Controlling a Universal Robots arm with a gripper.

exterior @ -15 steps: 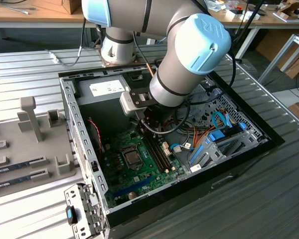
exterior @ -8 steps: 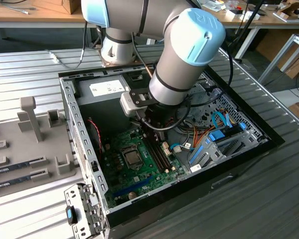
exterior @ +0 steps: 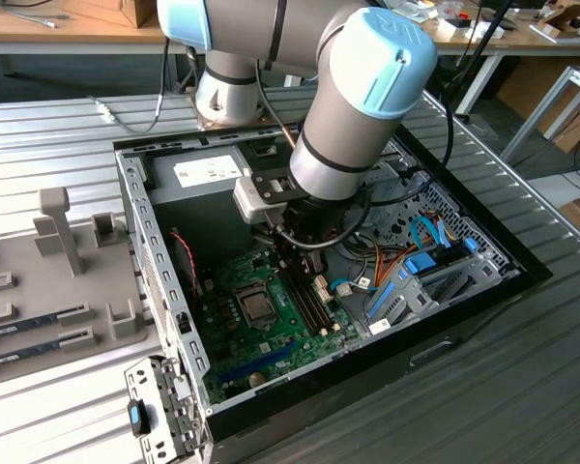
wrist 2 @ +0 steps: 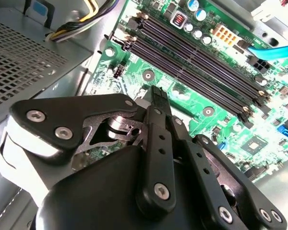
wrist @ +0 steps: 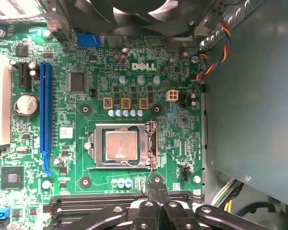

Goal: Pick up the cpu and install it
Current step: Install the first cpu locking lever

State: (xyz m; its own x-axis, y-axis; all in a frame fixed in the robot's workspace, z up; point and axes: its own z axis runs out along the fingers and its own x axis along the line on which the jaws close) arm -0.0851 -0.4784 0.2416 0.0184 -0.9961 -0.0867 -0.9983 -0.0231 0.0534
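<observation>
**CPU seated in socket, gripper above memory slots**

Nearest my wrist cameras, I see the black two-finger gripper (wrist: 155, 188) with its fingertips pressed together and nothing between them, hovering over the long dark memory slots (wrist 2: 201, 62). Just beyond, the small square silver-topped cpu (wrist: 121, 146) lies flat inside the metal socket frame (wrist: 151, 143) on the green motherboard (exterior: 271, 333), within the open black computer case (exterior: 445, 319).

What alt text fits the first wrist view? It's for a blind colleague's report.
A silver cpu sits in the metal-framed socket of a green motherboard, with the black gripper just beside the socket, over the memory slots.
</observation>
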